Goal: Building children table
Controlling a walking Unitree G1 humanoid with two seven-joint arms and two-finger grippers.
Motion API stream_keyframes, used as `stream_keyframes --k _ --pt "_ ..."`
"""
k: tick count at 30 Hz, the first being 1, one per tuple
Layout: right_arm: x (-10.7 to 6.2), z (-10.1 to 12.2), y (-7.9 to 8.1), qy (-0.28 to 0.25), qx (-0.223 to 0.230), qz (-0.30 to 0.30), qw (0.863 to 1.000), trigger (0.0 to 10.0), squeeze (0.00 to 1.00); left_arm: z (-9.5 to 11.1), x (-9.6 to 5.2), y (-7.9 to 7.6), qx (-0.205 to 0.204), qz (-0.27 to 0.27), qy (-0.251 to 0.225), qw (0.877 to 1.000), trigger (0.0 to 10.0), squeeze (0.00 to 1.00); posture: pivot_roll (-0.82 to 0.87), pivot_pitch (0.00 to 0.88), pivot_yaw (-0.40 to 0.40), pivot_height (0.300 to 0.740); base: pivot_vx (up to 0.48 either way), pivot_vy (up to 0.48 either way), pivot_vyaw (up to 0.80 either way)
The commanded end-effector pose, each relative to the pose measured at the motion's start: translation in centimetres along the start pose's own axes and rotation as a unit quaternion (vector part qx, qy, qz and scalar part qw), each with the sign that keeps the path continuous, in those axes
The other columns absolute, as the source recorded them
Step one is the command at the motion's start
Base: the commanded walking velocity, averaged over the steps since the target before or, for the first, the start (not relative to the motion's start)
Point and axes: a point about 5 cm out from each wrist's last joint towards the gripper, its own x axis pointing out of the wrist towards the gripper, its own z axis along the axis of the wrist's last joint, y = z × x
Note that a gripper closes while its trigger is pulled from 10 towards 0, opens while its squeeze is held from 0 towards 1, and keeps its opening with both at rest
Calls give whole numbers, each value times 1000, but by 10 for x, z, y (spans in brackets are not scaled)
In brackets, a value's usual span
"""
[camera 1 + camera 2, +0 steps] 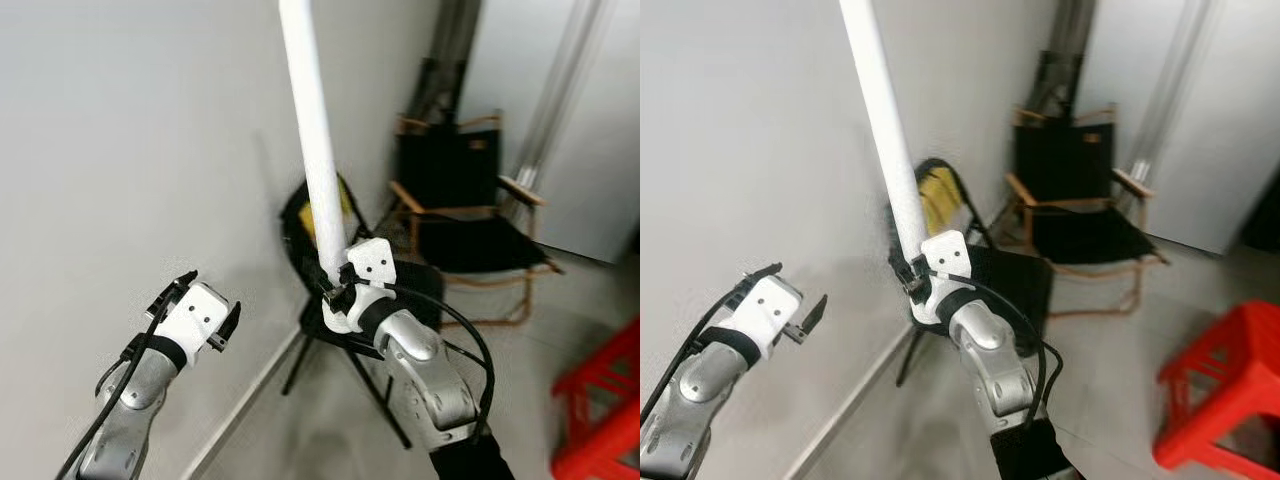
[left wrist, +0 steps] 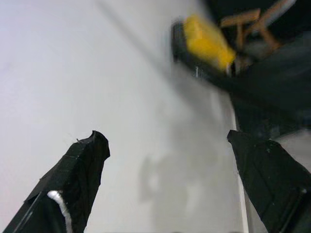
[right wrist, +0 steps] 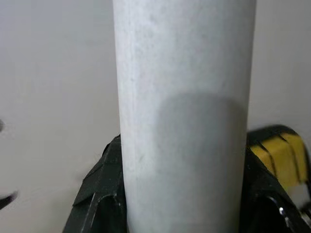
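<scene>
No brand, label or writing can be read on anything here.

Nearest, the right gripper [image 1: 333,290] is raised in front of the robot, its silver forearm bent up from the lower right with a black cable looping beside it. Its two black fingers are pinched on the lower end of a white table leg [image 1: 312,130], a long round tube. The leg stands nearly upright from the gripper, leaning slightly toward the robot's left, and runs up out of the top of the head views. In the right wrist view the leg [image 3: 184,111] sits between the two black fingers [image 3: 99,194], one on either side, pressed against it.

The left gripper [image 1: 200,305] is held up at a lower height, to the left of the leg and well apart from it. Its forearm rises from the lower left and points toward the grey wall [image 1: 130,130]. Its fingers are spread wide with nothing between them; the left wrist view shows the two fingertips [image 2: 80,167] apart against the bare wall.

Behind the right gripper, a black folding chair [image 1: 310,215] with a yellow patch stands open by the wall. Farther back stands a wooden-framed armchair [image 1: 460,215] with black fabric. On the floor at the far right sits a red plastic stool [image 1: 1225,385].
</scene>
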Motion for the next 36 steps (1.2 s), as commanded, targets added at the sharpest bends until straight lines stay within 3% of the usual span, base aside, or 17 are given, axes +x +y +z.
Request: stream_keyframes --k 1,6,16,21,36 --pt "-2 3 2 -8 -1 10 1000 10000 0 3 -7 -4 -4 4 -13 1000 10000 0 -65 0 -27 740 0 0 800" --pt "-6 2 0 -8 -2 5 1000 10000 0 10 -15 -7 -26 27 -31 999 10000 0 -49 0 -43 740 0 0 800" --pt "-12 3 4 -6 7 24 1000 10000 0 17 -16 -10 -53 65 -44 995 10000 0 -50 0 -45 740 0 0 800" --pt "-13 6 13 -15 13 69 997 10000 0 25 -14 -2 -71 83 -64 992 10000 0 -40 0 -50 740 0 0 800" --pt "-17 8 21 -17 22 128 991 10000 0 30 -15 2 -119 77 -80 987 10000 0 -33 0 -52 740 0 0 800"
